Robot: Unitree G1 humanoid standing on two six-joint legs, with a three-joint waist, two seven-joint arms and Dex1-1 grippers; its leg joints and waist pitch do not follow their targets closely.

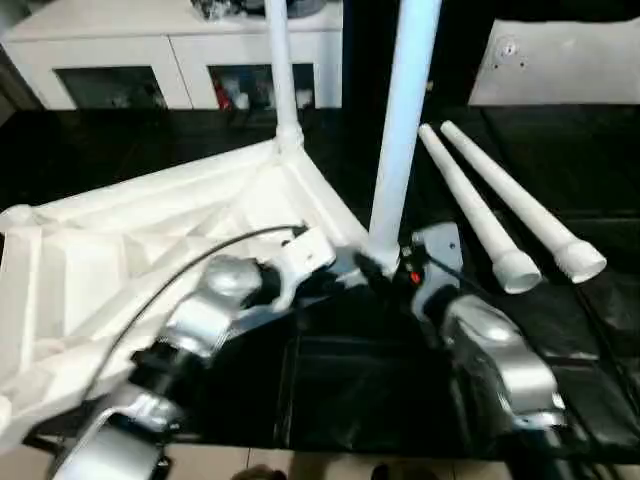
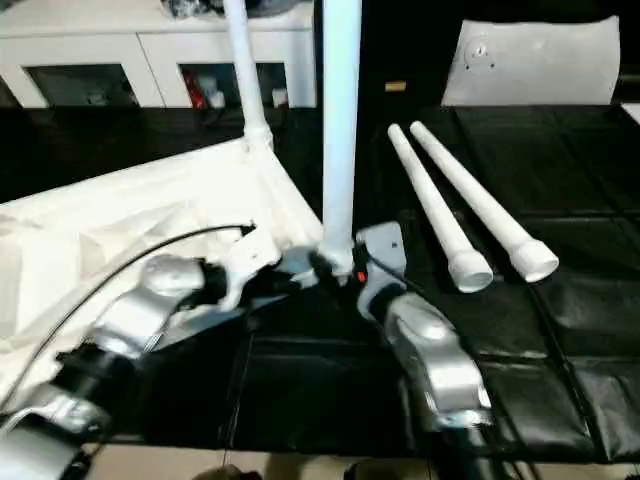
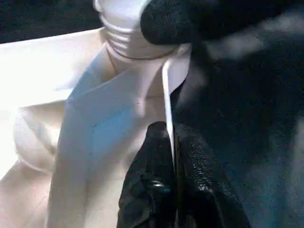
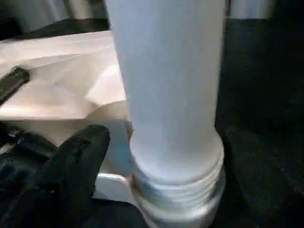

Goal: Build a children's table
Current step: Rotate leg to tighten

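A black mat (image 1: 380, 390) covers a table before a white cabinet (image 1: 170, 50). On it the tabletop (image 1: 130, 260) lies ribs up, 2 legs (image 1: 400, 130) standing at its corners, 2 loose legs (image 1: 480, 215) beside. The left gripper (image 3: 172, 161) pinches the tabletop's edge; the right gripper (image 1: 395, 268) stands open around the near leg's base. No writing is legible.

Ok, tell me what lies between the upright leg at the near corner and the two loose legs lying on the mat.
The right gripper and bare black mat lie between the upright leg and the two loose legs, in the left eye view.
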